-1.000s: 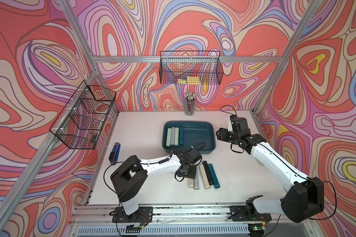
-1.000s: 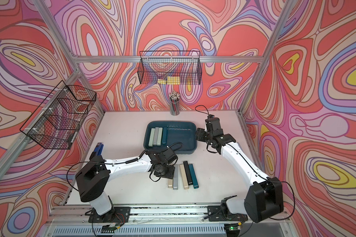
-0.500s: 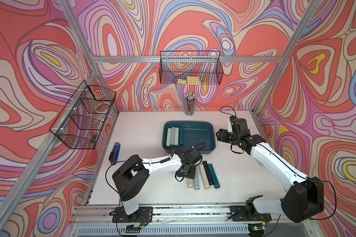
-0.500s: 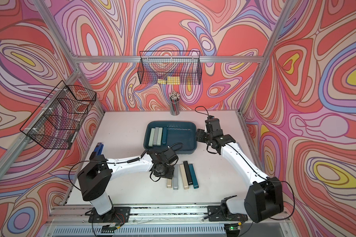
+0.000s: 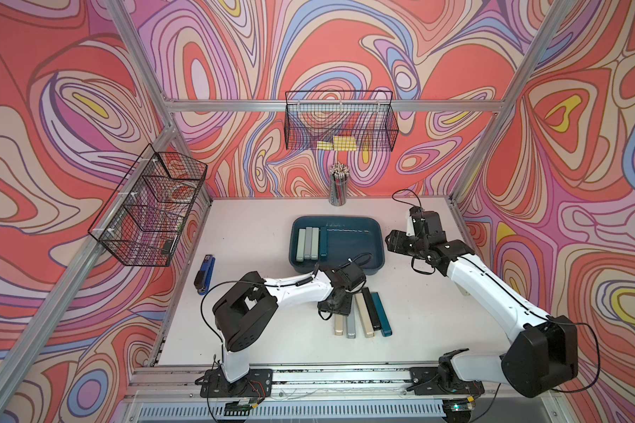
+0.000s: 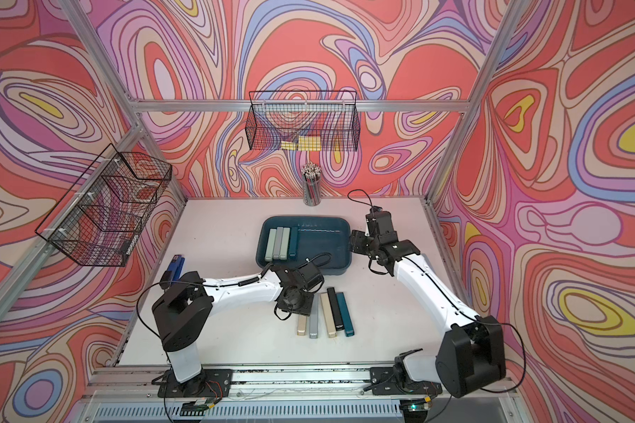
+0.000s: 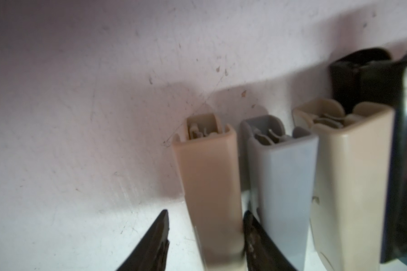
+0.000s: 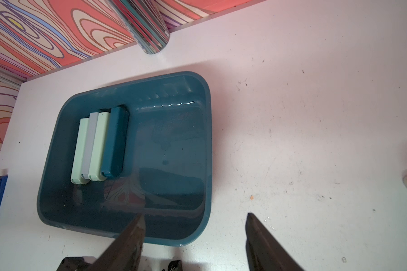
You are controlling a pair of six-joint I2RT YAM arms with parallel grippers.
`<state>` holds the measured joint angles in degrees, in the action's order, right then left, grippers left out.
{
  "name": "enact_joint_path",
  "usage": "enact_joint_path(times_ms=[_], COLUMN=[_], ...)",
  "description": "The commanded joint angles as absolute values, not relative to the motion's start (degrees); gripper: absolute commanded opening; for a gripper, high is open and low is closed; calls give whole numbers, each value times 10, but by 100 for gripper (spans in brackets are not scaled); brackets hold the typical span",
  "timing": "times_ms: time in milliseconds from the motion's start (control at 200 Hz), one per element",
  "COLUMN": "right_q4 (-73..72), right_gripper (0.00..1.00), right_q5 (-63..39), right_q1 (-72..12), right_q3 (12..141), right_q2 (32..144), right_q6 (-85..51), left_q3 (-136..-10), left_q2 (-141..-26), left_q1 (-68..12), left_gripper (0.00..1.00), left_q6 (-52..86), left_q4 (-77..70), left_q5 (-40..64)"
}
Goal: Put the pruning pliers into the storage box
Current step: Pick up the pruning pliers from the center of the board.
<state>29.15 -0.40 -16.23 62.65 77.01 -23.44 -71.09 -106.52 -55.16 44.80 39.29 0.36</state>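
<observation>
The storage box (image 5: 380, 238) (image 6: 349, 238) (image 8: 207, 140) is a dark teal tray holding several pruning pliers (image 5: 310, 243) (image 8: 99, 145) side by side at its left end. Several more lie in a row on the table in front of it: beige (image 5: 339, 325), grey (image 5: 351, 326), beige (image 5: 364, 315), black (image 5: 371, 309) and teal (image 5: 381, 315). My left gripper (image 5: 336, 302) (image 7: 206, 212) straddles the leftmost beige case (image 7: 207, 183). One finger touches it and the other stands a little off. My right gripper (image 5: 395, 243) (image 8: 195, 215) hangs open and empty over the box's right rim.
A blue-and-black stapler (image 5: 206, 274) lies at the table's left edge. A pencil cup (image 5: 338, 186) stands at the back wall. Black wire baskets hang on the back wall (image 5: 340, 124) and the left wall (image 5: 151, 208). The grey case (image 7: 284, 178) lies close beside the straddled beige one.
The left arm has settled slightly at the left end of the row of pliers. The right arm has not moved.
</observation>
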Motion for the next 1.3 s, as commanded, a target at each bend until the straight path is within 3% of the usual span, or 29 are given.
enact_joint_path(times_ms=[0, 461, 651, 876, 1297], right_q4=[288, 278, 282, 268, 297], right_gripper=[69, 69, 69, 69, 68], right_q5=[-2, -10, -5, -7, 23], right_q1=[-166, -167, -166, -166, -166], right_q3=[631, 614, 620, 623, 621], right_q2=[766, 765, 764, 778, 738], right_q6=[-229, -236, -233, -236, -222], left_q3=[-731, -738, -768, -881, -1181], left_q2=[-1085, -1087, -1043, -1019, -1159], left_q1=[-551, -551, -551, -529, -447], left_gripper=[45, 25, 22, 21, 22], left_q6=[446, 455, 446, 432, 343], left_q4=[427, 452, 512, 587, 641], left_q5=[-17, -32, -52, -69, -80])
